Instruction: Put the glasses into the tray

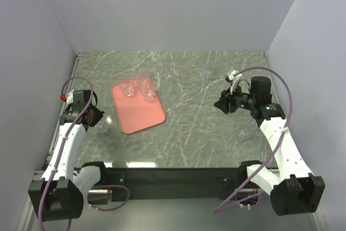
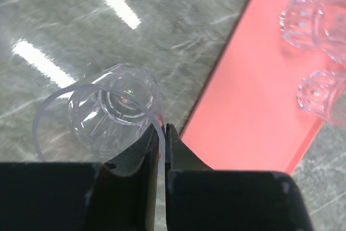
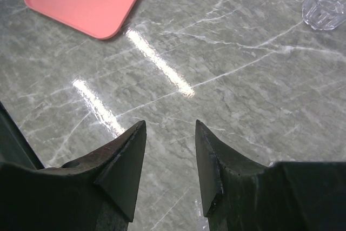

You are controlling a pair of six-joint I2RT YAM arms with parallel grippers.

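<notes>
The salmon-pink tray lies left of centre, and three clear glasses stand at its far end. My left gripper is just left of the tray and is shut on the rim of a clear glass. In the left wrist view the jaws pinch the glass wall with its mouth facing the camera, beside the tray, which holds two glasses. My right gripper is open and empty over bare table, also seen in the right wrist view.
One loose glass stands at the far middle of the marble table and shows in the right wrist view. Another glass stands by my right forearm. White walls close in the left, back and right sides.
</notes>
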